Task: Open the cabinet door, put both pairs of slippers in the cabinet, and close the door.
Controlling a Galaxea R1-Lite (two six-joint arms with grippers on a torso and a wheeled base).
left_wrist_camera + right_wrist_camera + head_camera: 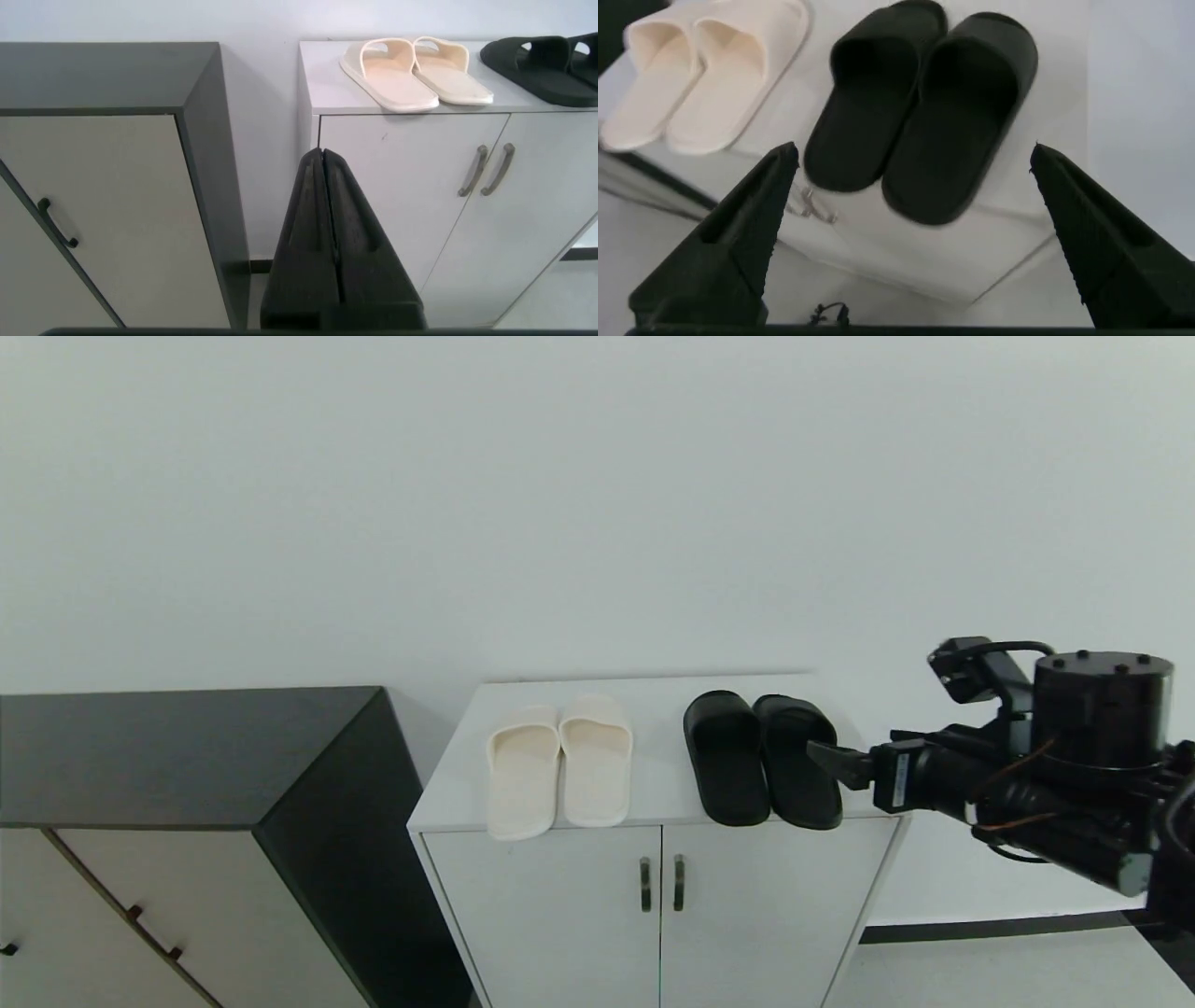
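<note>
The right arm (1027,798) comes in from the right edge of the head view, a little below mid-height, and stretches roughly level toward the frame's centre. A thick black cylindrical housing (1103,707) sits on top of it near the wrist, with thin cables (1013,761) looping alongside. The right gripper (829,761) points toward the left of the frame and tapers to a dark tip. In the right wrist view its fingers (738,247) are spread wide. The left gripper (324,168) has its two black fingers pressed flat together along a thin seam, narrowing to a blunt point.
</note>
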